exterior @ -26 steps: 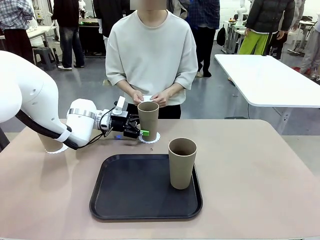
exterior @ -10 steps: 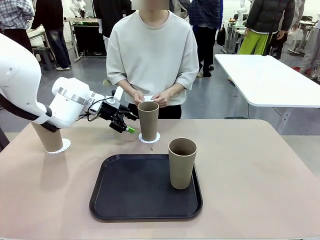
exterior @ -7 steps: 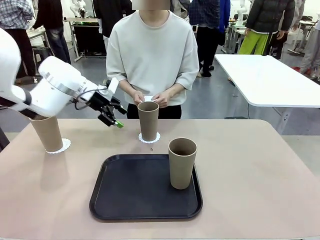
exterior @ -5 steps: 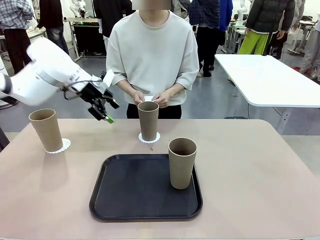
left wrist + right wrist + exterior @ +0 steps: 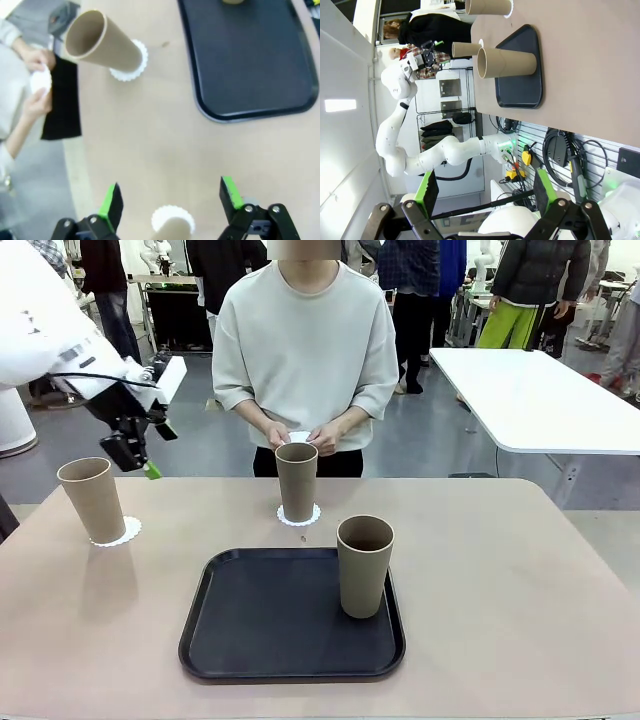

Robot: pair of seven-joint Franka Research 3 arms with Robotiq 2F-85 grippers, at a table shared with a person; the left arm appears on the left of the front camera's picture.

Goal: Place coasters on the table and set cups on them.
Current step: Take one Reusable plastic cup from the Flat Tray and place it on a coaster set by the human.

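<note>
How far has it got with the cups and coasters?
Done: the left cup and middle cup stand on coasters on the table. In hand: nothing; the left end effector hangs open and empty near the left cup, while the person holds a third coaster. Left: the third cup stands on the tray, without a coaster.

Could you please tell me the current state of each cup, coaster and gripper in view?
Left cup: upright, on the left coaster.
Middle cup: upright, on the middle coaster.
Third cup: upright, on the tray, no coaster.
Spare coaster: held in the person's hands.
Left gripper: open, empty, in the air.
Right gripper: open, empty.
</note>
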